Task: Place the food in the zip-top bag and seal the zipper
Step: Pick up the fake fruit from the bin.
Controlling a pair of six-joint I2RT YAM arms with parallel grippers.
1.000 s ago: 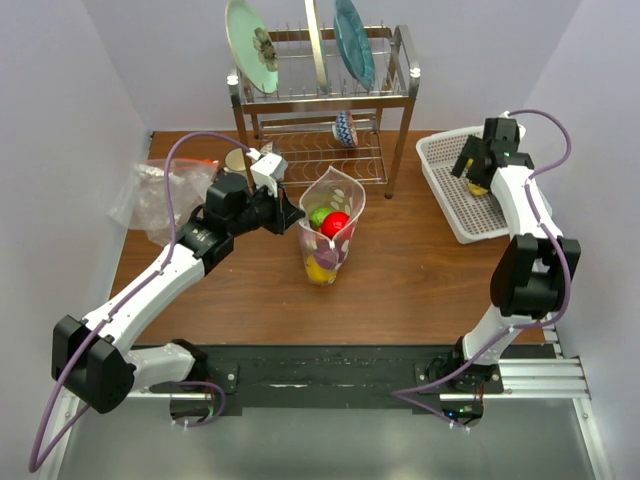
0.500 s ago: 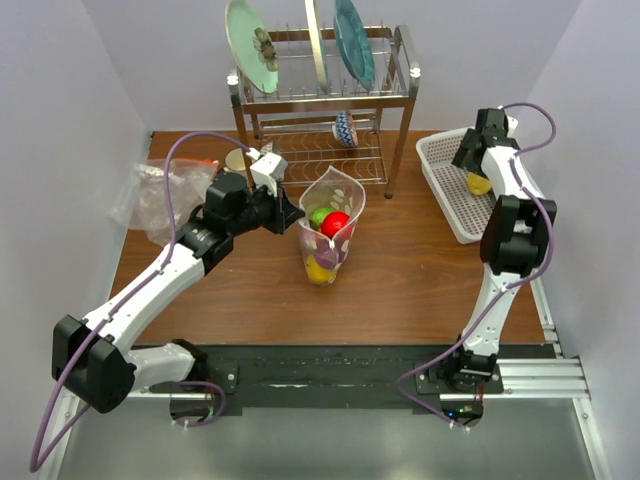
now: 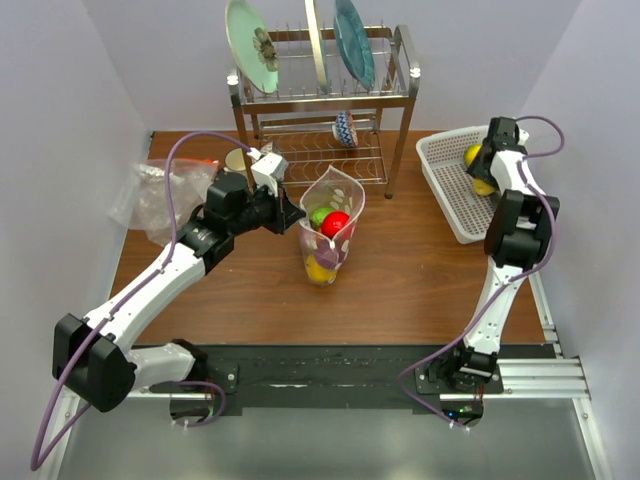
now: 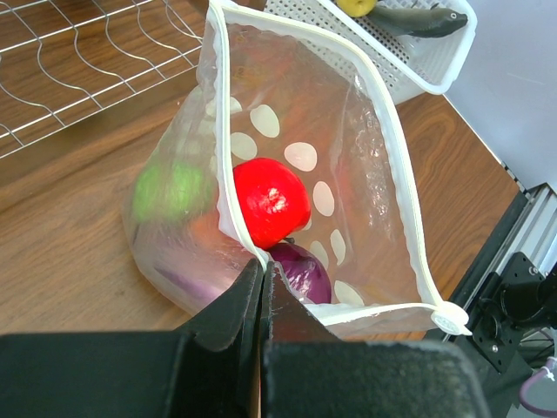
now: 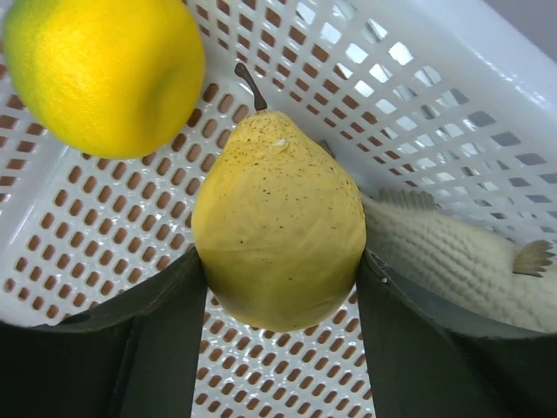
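Note:
The dotted zip-top bag [image 3: 331,226] stands open on the table, also in the left wrist view [image 4: 348,131]. It holds a red round [image 4: 270,202], a green one [image 4: 170,190], a purple one [image 4: 305,270] and a yellow one [image 3: 319,268]. My left gripper [image 3: 292,215] is shut on the bag's near rim by the white zipper strip [image 4: 396,148], holding the mouth open. My right gripper [image 3: 484,172] is down in the white basket [image 3: 450,195]. Its fingers press both sides of a yellow pear [image 5: 278,218].
A yellow round [image 5: 104,74] and a grey toy fish [image 5: 444,261] lie in the basket beside the pear. A metal dish rack [image 3: 320,110] with plates stands behind the bag. Crumpled plain clear plastic [image 3: 160,195] lies at the far left.
The right arm has stretched forward and its gripper has shifted toward the basket's far right and lowered around the pear. The left arm and the bag have not moved.

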